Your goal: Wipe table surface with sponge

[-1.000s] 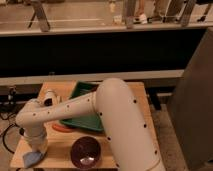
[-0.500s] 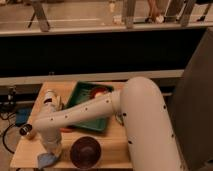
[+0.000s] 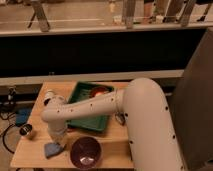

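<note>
Wiping is best done with the sponge (image 3: 50,149), at the counter's (image 3: 30,156) near-left corner, pressed flat by the gripper (image 3: 58,142) poised just over it (closed) and swept clear of the purple bowl (image 3: 86,152).

Jaws and sponge (image 3: 51,149) nearer bowl (image 3: 85,152)

A dark panel (image 3: 100,52) runs behind the table (image 3: 30,152). A grey partition (image 3: 196,95) stands to its right. Lighting is warm.
</note>
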Available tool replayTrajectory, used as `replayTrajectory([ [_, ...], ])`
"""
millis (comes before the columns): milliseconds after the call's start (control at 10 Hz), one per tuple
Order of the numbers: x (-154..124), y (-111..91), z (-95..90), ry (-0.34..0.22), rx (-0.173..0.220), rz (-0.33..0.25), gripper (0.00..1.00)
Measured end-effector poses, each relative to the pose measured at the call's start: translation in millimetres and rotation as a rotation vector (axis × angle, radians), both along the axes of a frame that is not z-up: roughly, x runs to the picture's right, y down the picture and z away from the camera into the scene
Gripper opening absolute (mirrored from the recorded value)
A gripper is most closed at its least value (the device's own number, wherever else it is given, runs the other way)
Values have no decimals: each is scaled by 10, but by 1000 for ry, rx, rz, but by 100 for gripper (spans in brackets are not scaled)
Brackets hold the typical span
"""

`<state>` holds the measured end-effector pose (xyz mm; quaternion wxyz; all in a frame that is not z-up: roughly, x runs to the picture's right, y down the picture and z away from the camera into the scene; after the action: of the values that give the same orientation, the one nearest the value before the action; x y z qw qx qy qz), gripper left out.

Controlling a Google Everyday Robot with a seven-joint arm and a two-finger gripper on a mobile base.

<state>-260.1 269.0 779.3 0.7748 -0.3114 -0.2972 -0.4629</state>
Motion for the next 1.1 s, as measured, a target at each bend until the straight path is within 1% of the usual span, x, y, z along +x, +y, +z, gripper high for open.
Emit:
replayTrajectory([
  [100,-68,-73,81,-12,5,2,0],
  [200,-134,-108,110,-22,9,4,0],
  [500,-117,-99,93,-22,8,-3,0],
  [600,-141,-93,98,-33,2,-18,0],
  [700,-244,-69,87,-62,-6,-39,0],
  [800,-266,-51,69,-67,-11,-37,0],
  [1000,-273,-58,65,-67,-11,-37,0],
  [1100,-272,-61,67,-65,-11,-45,0],
])
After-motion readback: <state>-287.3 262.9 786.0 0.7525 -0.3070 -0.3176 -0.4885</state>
